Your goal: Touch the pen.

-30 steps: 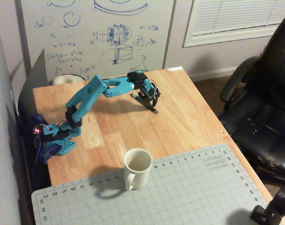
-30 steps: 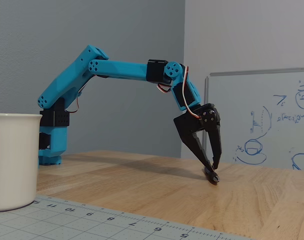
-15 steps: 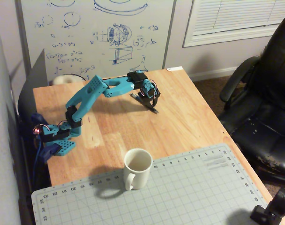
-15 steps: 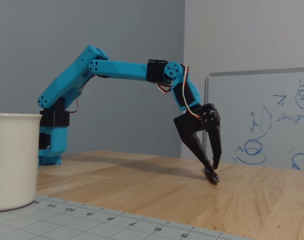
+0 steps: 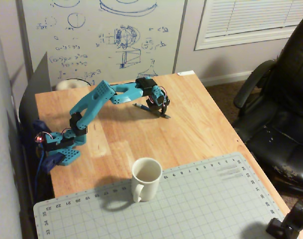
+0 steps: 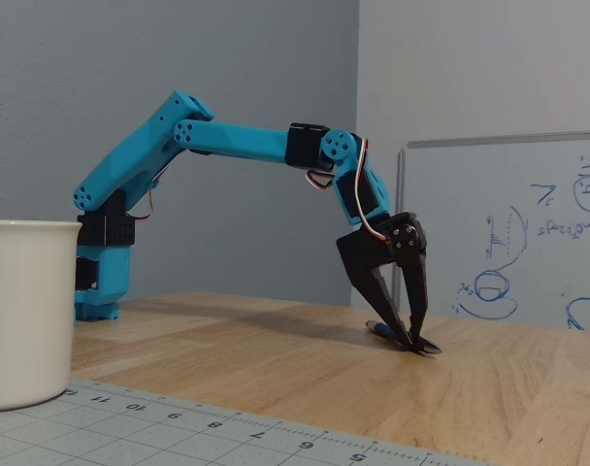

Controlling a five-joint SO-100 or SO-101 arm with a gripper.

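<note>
The arm point(image 5: 94, 102) is built of matte turquoise printed plastic, with blocky black servos at its joints and thin red and white wires looping along the wrist. Its gripper point(image 6: 413, 342) is glossy black, two long tapering fingers point(image 6: 377, 291) narrowing to points, and it is reaching steeply down to the tabletop. The fingers are standing slightly apart, a narrow wedge of gap between them that all but closes at the tips; whether they are pinching anything cannot be told.

The pen point(image 6: 384, 331) is lying flat on the wood right at the fingertips, a thin dark stick with a bluish barrel, and the tips are meeting it near its end. In the high fixed view the pen point(image 5: 144, 107) is stretching out to the left of the gripper point(image 5: 164, 114).

Compared with a second ago, the wrist is now standing more upright, the fingertips have shifted a little downward in the low fixed view, and the pen is lying at a new angle with more of its barrel showing.

The table point(image 5: 201, 119) is pale butcher-block wood with a satin grain. A grey-green cutting mat point(image 5: 206, 204) with a ruled grid is covering the near end, and a smooth white ceramic mug point(image 5: 145, 179) is standing on its edge. Behind the table a whiteboard point(image 5: 101, 35) bearing blue sketches is leaning against the wall, and a black leather office chair point(image 5: 281, 114) is sitting to the right.
</note>
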